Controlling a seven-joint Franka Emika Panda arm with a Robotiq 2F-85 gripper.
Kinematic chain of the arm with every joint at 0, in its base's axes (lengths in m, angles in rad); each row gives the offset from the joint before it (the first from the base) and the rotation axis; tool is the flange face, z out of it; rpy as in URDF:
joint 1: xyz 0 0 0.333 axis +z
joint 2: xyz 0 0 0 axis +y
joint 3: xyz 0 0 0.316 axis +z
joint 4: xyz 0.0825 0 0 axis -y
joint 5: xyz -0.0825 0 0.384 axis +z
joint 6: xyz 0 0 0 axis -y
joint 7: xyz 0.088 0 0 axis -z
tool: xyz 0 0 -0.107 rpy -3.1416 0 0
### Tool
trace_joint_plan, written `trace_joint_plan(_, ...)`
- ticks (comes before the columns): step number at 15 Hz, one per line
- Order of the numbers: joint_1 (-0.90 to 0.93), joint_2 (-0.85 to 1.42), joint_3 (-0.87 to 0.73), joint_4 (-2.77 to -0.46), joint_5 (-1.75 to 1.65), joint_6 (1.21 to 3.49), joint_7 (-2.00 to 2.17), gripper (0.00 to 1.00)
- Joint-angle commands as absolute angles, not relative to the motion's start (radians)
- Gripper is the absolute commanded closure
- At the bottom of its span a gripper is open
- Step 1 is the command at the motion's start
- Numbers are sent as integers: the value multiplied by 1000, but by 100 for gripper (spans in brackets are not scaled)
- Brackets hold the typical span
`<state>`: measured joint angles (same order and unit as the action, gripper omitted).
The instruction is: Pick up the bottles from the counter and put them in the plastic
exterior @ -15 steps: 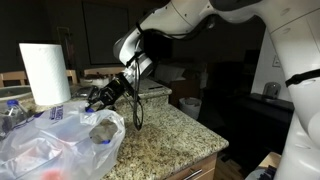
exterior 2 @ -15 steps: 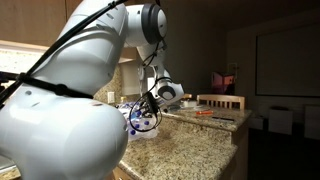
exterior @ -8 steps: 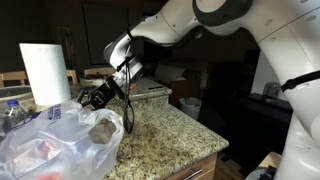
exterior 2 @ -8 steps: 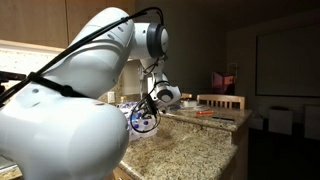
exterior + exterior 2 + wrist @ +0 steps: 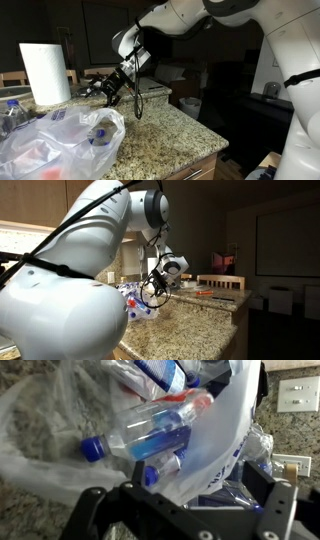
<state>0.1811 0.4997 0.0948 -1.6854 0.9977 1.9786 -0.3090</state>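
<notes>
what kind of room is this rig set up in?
Probably a home kitchen: a speckled granite counter, a paper towel roll standing upright on it, and a wall plate for switches or outlets just above the counter in the wrist view.

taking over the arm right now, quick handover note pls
Gripper: open, empty, hovering over the bag mouth.
Bottles: at least two with blue caps lie inside the bag.
Done: those are bagged.
Left: what looks like one more bottle on the counter behind the bag, near the paper towel. It is hard to tell in the dim view, so check it and bag it if it is one.
</notes>
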Motion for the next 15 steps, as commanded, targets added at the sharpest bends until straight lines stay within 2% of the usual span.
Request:
trace_joint_plan(1,143,295,72,-1850,912,2004,-250,0)
trace_joint_plan(8,81,6,6,-2001,447,1921,-56,0)
trace_joint_plan(15,48,-154,16,-2179,29,1833,121,0)
